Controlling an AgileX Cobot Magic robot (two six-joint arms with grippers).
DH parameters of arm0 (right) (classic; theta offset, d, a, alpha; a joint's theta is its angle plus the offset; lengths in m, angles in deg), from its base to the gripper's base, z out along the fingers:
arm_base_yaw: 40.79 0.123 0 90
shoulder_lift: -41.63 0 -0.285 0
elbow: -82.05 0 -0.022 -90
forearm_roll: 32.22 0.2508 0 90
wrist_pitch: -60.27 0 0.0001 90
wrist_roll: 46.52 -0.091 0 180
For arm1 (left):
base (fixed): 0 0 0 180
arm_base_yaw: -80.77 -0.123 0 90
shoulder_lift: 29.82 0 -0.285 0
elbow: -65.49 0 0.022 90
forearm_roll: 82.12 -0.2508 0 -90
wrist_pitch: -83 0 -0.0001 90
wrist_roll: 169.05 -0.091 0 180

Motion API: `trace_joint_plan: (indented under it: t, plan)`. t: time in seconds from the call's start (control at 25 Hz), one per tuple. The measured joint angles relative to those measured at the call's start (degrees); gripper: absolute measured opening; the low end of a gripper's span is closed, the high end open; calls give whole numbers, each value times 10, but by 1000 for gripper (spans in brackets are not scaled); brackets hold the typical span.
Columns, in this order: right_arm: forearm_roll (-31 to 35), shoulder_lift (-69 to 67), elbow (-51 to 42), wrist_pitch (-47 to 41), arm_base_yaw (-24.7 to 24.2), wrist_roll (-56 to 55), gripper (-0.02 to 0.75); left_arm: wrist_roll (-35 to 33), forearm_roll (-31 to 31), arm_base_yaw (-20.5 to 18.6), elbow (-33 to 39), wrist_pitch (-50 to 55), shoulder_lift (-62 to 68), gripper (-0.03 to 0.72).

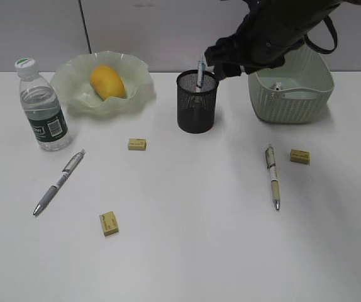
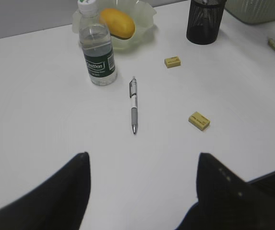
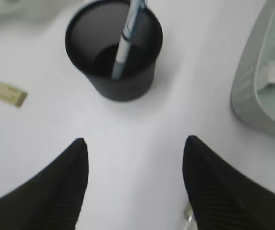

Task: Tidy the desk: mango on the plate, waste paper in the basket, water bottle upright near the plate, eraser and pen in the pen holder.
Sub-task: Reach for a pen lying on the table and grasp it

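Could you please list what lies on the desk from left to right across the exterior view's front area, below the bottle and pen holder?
Grey pen → front eraser → upper eraser → cream pen → right eraser.

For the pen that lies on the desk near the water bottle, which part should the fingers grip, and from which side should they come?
Grip the pen around the middle of its barrel, coming straight down from above. It lies flat on the desk, so only its top and long sides are free. Set the fingers across its length; the space beside it looks open, with the water bottle a little apart.
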Motion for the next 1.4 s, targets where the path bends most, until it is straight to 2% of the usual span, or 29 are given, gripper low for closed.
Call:
trace_joint_plan:
  t: [0.36, 0.64, 0.88, 1.08, 1.4]
  plan:
    - [-22, 7, 3, -263, 0, 1, 494, 0, 0, 0, 0, 0, 0, 523]
    - [-43, 18, 4, -383, 0, 22, 494, 0, 0, 0, 0, 0, 0, 523]
    - [-39, 81, 3, -399, 0, 32, 494, 0, 0, 0, 0, 0, 0, 523]
    - [-8, 167, -23, -399, 0, 39, 494, 0, 0, 0, 0, 0, 0, 523]
    - [15, 332, -178, -384, 0, 41, 494, 0, 0, 0, 0, 0, 0, 523]
